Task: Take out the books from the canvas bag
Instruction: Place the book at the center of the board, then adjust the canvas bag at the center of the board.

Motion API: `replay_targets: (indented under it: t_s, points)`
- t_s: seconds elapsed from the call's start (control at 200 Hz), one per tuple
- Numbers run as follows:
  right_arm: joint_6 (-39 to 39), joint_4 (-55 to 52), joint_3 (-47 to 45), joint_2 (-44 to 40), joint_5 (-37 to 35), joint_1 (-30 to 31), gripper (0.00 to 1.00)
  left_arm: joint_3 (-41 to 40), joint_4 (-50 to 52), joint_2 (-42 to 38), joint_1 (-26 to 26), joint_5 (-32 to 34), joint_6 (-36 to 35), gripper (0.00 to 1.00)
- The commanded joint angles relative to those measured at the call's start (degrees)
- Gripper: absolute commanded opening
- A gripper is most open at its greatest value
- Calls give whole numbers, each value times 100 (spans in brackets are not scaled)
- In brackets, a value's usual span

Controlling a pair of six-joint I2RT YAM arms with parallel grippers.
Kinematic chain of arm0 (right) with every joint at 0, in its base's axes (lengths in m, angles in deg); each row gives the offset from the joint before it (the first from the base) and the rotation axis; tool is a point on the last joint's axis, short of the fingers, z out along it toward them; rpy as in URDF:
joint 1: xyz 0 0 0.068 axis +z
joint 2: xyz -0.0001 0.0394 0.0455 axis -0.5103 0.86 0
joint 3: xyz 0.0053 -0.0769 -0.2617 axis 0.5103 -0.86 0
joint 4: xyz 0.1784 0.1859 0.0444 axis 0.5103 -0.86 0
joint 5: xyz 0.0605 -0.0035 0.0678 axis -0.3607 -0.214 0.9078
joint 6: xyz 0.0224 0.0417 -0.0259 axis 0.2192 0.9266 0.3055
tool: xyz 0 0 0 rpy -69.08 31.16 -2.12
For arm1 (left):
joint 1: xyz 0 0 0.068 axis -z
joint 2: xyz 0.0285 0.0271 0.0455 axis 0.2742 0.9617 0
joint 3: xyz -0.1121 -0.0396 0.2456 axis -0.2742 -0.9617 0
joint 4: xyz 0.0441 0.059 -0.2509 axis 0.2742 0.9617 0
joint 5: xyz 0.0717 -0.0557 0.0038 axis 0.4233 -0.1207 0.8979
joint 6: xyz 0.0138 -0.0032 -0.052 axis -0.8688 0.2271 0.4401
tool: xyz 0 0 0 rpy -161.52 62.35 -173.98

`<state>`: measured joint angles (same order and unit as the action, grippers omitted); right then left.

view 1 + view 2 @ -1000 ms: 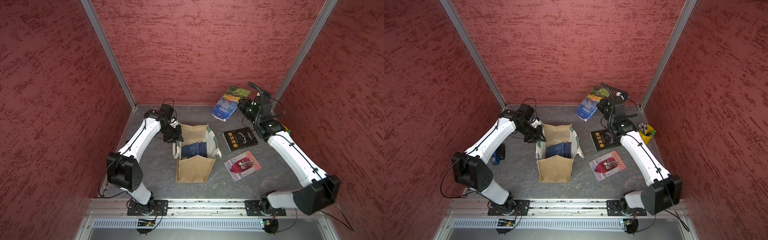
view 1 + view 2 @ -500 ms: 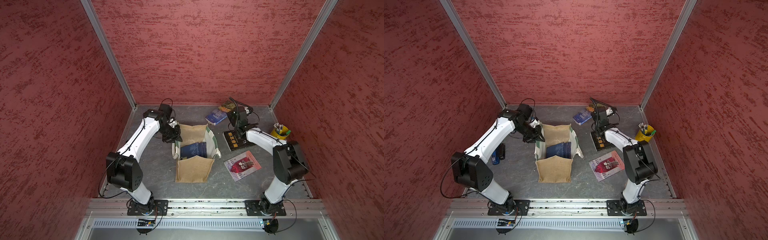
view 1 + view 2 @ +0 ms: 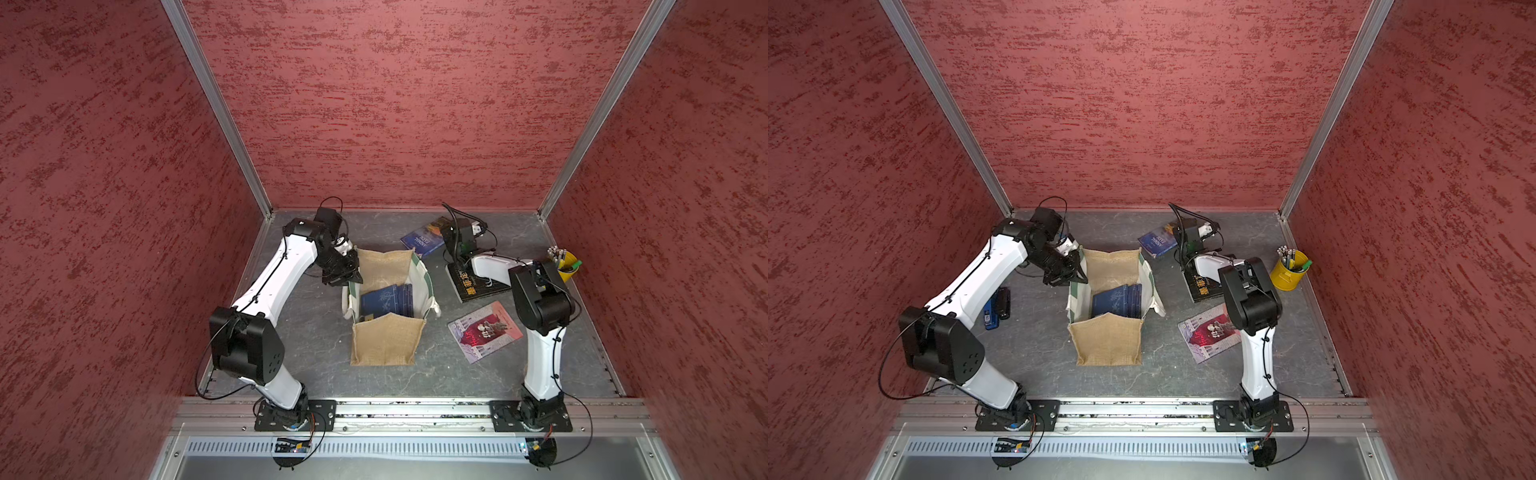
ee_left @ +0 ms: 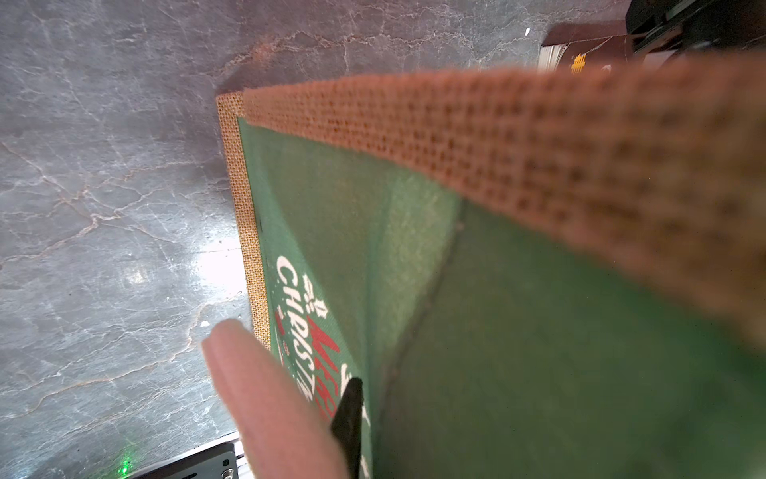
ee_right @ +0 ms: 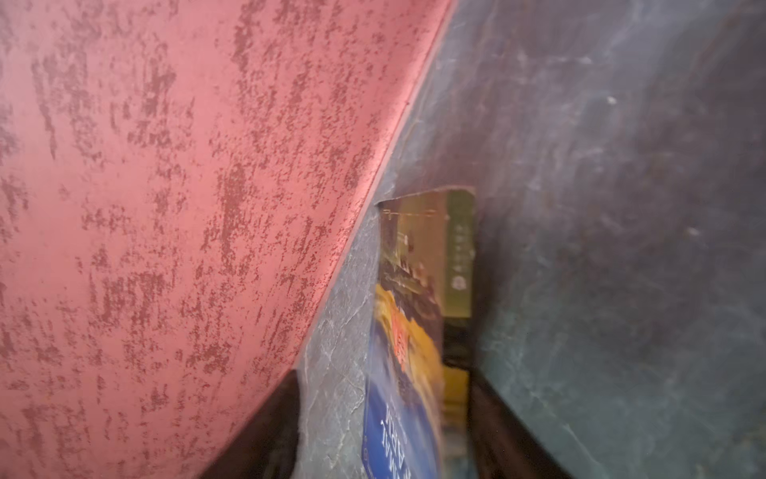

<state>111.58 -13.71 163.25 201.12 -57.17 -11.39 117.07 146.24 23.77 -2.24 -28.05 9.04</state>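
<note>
My right claw (image 5: 385, 439): blurred, tips cut off; jaws spread, blue book (image 5: 414, 290) loose between them. My left claw (image 3: 341, 275): half hidden, nipped onto bag's (image 3: 384, 345) far-left corner.

A yellow pencil cup (image 3: 566, 268) is standing near the right edge of the grey marbled tabletop (image 3: 316, 332), holding pens and pencils upright. In a top view, a blue object (image 3: 990, 318) and a black object (image 3: 1004, 301) are lying side by side near the left edge. Mottled red walls (image 3: 395, 104) are enclosing the table on three sides.
</note>
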Motion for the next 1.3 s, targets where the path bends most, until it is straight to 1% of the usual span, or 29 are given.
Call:
replay_targets:
  t_s: [0.0,0.075,0.13,0.321,0.421,0.506,0.611,0.686,0.817,0.867,0.917,0.962,1.012,1.092,1.162,1.217,1.277,1.298]
  points:
    - [-207,-656,253,-300,104,18,73,46,5,-144,-58,2,-92,18]
    - [-227,-992,22,-692,70,18,74,45,1,-131,-64,2,-83,18]
    - [-284,-967,-303,-1038,198,33,74,41,-8,-119,-66,-4,-79,18]
    - [-821,-357,-1770,-2421,1073,211,75,116,-169,-212,-64,-62,46,18]
    - [-1067,-248,-2204,-3111,1611,432,75,222,-170,-190,-62,-92,88,18]
    - [-1425,-627,-2117,-3499,1942,816,75,293,-153,-160,-66,-119,84,18]
    - [-1905,-1463,-1680,-3509,2263,1292,75,283,-203,-125,-64,-181,111,18]
    - [-2024,-1774,-1545,-3509,2497,1522,75,254,-264,-108,-64,-259,135,18]
    - [-2141,-2188,-1531,-3509,2606,1698,74,267,-335,-42,-66,-383,213,13]
    - [-2248,-2388,-1485,-3498,2571,1716,72,269,-359,-36,-58,-412,241,8]
    - [-2327,-2586,-1408,-3454,2483,1727,69,278,-364,-34,-58,-416,264,0]
    - [-2412,-2743,-1338,-3433,2404,1727,62,287,-356,-44,-58,-418,268,0]
    - [-2505,-2895,-1242,-3411,2295,1735,49,282,-346,-62,-58,-407,274,0]
    - [-2620,-3082,-1076,-3421,2109,1736,23,270,-320,-105,-48,-379,257,0]
    - [-2748,-3181,-909,-3461,1957,1745,9,299,-298,-143,-19,-334,210,0]
    - [-2850,-3191,-759,-3506,1832,1769,0,380,-278,-209,23,-172,153,0]
    - [-2986,-3060,-595,-3513,1724,1802,0,580,-237,-286,102,131,69,0]
    - [-3027,-2987,-552,-3684,1696,1818,0,659,-240,-333,131,254,42,0]
